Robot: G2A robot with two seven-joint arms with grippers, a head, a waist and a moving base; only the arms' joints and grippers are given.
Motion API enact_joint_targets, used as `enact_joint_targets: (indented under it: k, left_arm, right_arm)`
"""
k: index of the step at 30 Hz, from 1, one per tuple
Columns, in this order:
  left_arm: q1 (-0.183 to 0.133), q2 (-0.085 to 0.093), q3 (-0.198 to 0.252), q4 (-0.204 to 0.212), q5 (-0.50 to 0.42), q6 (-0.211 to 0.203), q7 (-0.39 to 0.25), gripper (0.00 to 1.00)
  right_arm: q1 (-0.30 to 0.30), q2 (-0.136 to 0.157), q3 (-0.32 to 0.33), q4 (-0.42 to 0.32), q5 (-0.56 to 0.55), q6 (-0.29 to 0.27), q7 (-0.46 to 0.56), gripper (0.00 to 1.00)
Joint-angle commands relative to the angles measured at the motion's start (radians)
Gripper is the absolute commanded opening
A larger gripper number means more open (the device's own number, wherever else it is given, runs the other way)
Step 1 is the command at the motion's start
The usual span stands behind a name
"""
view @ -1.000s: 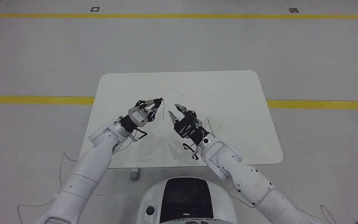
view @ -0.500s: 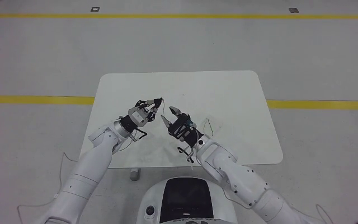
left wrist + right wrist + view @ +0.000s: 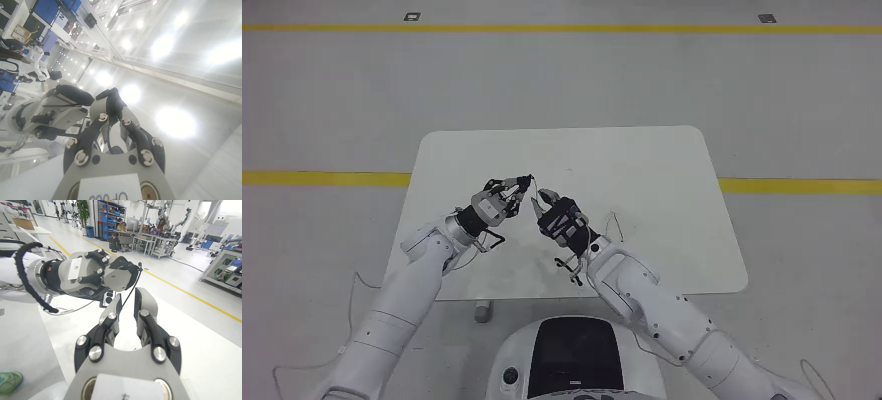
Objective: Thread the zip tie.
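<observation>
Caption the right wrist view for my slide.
Left gripper holds the zip tie; its tail hangs inside the open right gripper.

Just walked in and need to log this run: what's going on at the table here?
The left gripper is shut on the head end of a black zip tie, holding it above the white table with the strap hanging down. The right gripper is open beside it, the strap's lower part lying between its fingers, not yet pinched. No loop is formed yet.
</observation>
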State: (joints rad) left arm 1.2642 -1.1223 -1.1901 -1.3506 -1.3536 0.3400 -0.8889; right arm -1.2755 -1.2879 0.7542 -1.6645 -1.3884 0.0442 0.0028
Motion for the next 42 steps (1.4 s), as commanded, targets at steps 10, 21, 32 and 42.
enact_joint_targets:
  k: [10, 21, 32, 42]
  left_arm:
    - [0.0, 0.0, 0.0, 0.0, 0.0, 0.0, 0.0, 0.0]
    - [0.0, 0.0, 0.0, 0.0, 0.0, 0.0, 0.0, 0.0]
    - [0.0, 0.0, 0.0, 0.0, 0.0, 0.0, 0.0, 0.0]
    - [0.0, 0.0, 0.0, 0.0, 0.0, 0.0, 0.0, 0.0]
  right_arm:
    - [-0.021, -0.006, 0.016, -0.006, -0.088, 0.008, -0.023, 0.0]
    - [-0.033, 0.012, 0.029, -0.016, -0.182, -0.037, -0.025, 0.0]
    - [-0.006, 0.049, -0.011, -0.013, -0.182, 0.003, -0.013, 0.0]
    - [-0.039, 0.081, 0.012, -0.043, -0.182, 0.056, -0.008, 0.0]
